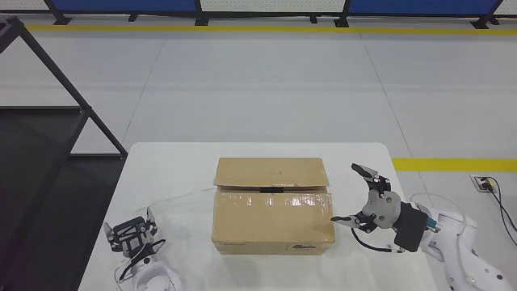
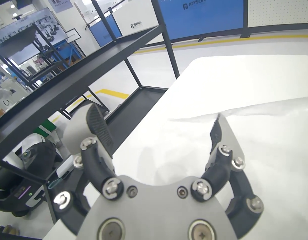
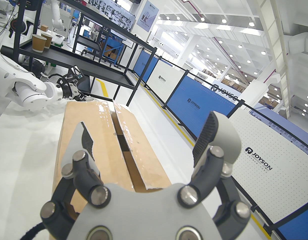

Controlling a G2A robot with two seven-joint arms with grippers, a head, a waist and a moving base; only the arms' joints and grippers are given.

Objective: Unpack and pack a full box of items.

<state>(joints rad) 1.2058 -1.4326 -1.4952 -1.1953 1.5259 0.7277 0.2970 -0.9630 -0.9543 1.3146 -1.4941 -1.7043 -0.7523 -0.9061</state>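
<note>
A brown cardboard box [image 1: 272, 208] sits in the middle of the white table [image 1: 178, 170], its top flaps folded down but not taped shut, with the far flap slightly raised along the seam [image 3: 123, 141]. My right gripper [image 1: 353, 194] hangs open just off the box's right end, its fingers spread wide with nothing between them; in its own wrist view the right gripper [image 3: 146, 138] looks along the box top. My left gripper [image 1: 129, 234] is open near the table's front left corner, well clear of the box; the left gripper [image 2: 156, 126] holds nothing over bare tabletop.
A black metal shelving rack [image 1: 48, 129] stands off the table's left side, close to the left arm. Two paper cups [image 3: 41, 42] stand on a rack shelf. Bare tabletop lies between the left gripper and the box.
</note>
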